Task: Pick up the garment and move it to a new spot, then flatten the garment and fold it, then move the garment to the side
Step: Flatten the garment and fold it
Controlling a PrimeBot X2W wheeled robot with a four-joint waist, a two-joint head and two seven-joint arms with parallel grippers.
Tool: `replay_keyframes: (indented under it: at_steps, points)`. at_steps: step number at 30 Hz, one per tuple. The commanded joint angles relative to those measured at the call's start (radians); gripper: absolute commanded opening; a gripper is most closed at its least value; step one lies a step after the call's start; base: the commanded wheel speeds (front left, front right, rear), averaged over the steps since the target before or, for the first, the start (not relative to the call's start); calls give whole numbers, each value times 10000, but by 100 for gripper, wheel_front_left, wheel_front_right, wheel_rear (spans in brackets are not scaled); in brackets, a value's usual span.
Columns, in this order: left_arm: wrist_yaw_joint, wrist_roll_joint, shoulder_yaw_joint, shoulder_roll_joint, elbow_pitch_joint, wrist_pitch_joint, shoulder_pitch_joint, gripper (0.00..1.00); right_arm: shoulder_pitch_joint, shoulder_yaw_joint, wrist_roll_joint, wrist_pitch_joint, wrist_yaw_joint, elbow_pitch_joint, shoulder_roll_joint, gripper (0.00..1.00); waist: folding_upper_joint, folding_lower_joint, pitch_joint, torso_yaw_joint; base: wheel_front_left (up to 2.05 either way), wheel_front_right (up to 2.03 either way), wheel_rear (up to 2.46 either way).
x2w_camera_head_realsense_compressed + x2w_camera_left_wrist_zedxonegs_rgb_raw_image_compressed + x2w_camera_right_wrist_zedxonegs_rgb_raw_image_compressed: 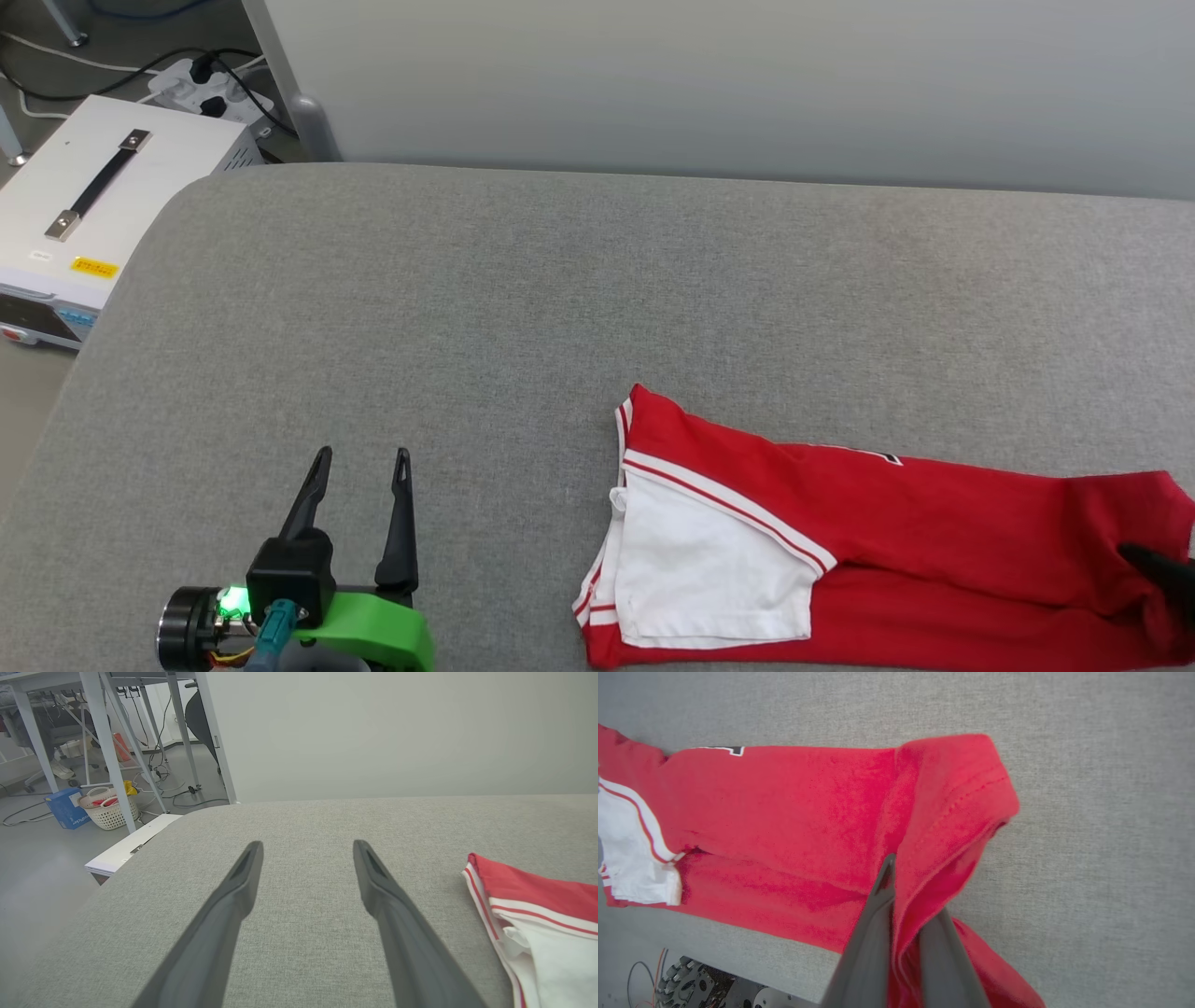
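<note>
Your left gripper (pixel 363 455) has two long, tapered dark fingers (pixel 401 532) on a bright green plastic bracket (pixel 373 635), with a glowing green light (pixel 231 600) and a teal plug (pixel 277 621).

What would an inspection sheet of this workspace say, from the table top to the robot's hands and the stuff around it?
Surface: grey padded surface, flat, with a rounded far-left corner.
Job's things: red garment with a white sleeve, lying as a long folded strip at the right, one end bunched.
Clutter: nothing seen on the surface.
Hands: left hand open over bare padding, apart from the garment; right hand shut on the garment's red end.
Cables: cables on the floor near a power strip with black plugs.
Surroundings: white box with a black handle beside the surface; pale wall behind; basket and blue box on the floor.
</note>
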Motion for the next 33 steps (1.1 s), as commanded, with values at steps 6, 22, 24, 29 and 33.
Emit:
replay_keyframes:
  at_steps: [6, 22, 24, 29, 33]
  points:
    - [-166, 244, 103, -150, -2, -59, 186, 100, -24, -13, -197, 570, -7, -1960, 125, 0, -1, 0, 67, 91, 0, 0, 0]
    - [-352, 467, 58, -485, 122, -59, -648, 100, -3381, 2336, -2278, 2543, -7, -2819, 3021, 0, -1, 0, 1050, 643, 0, 0, 0]
    - [-364, 485, 46, -514, 130, -59, -744, 100, -3844, 2772, -2379, 2537, -7, -2565, 3435, 0, -1, 0, 1152, 698, 0, 0, 0]
    - [-387, 510, 8, -580, 147, -59, -930, 100, -4776, 3847, -2658, 2362, -7, -1755, 4201, 0, -1, 0, 1368, 828, 0, 0, 0]
    - [-404, 519, -38, -629, 179, -59, -1065, 100, -5245, 4593, -2921, 1932, -7, -824, 4670, 0, -1, 0, 1533, 945, 0, 0, 0]
